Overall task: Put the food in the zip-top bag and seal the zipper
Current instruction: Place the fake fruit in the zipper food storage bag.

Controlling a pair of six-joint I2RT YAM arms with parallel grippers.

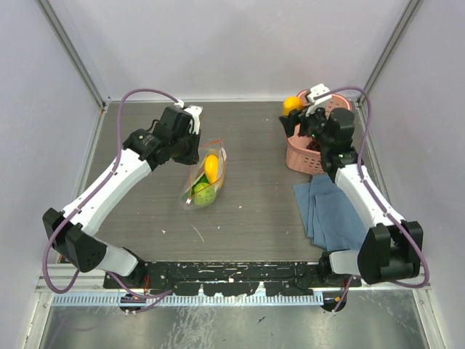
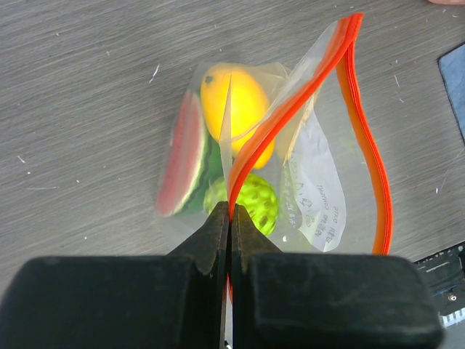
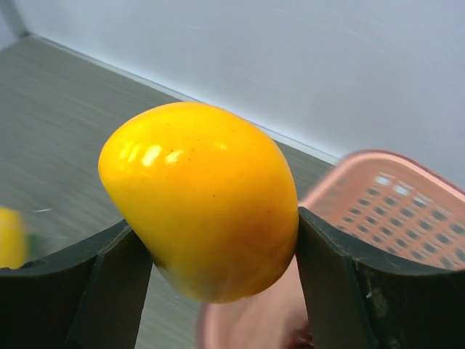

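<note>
1. The right gripper [image 3: 214, 222] is clamped on an orange-yellow fruit [image 3: 200, 196], held in the air over the rim of the pink basket [image 3: 407, 196]. The fruit is smooth, glossy and rounded, so it probably slips easily. The grip across its widest part, with a finger on each flank, looks like the safest one.
2. The zip-top bag [image 1: 205, 182] lies on the tabletop [image 1: 254, 211], left of centre and well apart from the basket.
3. It is thin, clear and crinkly, so it likely weighs little and will slide or collapse if pushed.
4. The left gripper [image 2: 229, 211] is closed flat on one lip of the bag, right at the zipper [image 2: 367, 145]. The mouth gapes open beyond it.
5. The strip is the stiffest part and the best place to hold; the film below would just bunch.
6. Inside sit a second yellow fruit [image 2: 236, 102], a green round fruit [image 2: 254, 200] and a watermelon slice [image 2: 185, 163]. Their weight probably helps anchor the bag.
</note>
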